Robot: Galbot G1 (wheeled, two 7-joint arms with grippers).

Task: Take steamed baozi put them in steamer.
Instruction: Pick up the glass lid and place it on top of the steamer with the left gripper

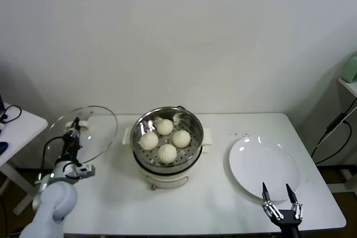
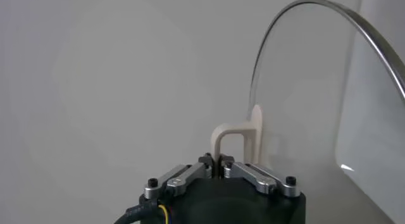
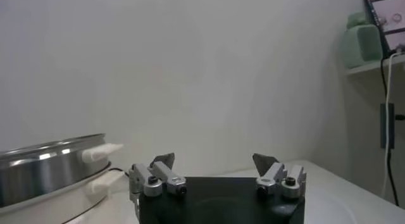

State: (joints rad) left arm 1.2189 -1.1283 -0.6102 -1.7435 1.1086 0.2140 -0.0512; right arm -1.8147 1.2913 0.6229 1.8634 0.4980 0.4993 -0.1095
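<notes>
Baozi [image 1: 165, 139], all four, sit inside steamer [image 1: 144, 161]; left tool [image 1: 73, 129] holds glass lid [image 1: 97, 129] aloft, right tool [image 1: 279, 200] stands wide near plate [image 1: 251, 165]; covering seems left

White rounded left arm [image 1: 53, 199]; black gripper bodies with silver finger links and dark screws beside the jaws; yellow-and-black cable behind the left gripper [image 2: 216, 162]

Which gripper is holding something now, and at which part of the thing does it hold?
The left gripper holds the glass lid by its cream handle, fingers shut on it. The right gripper, open near the white plate, holds nothing.
</notes>
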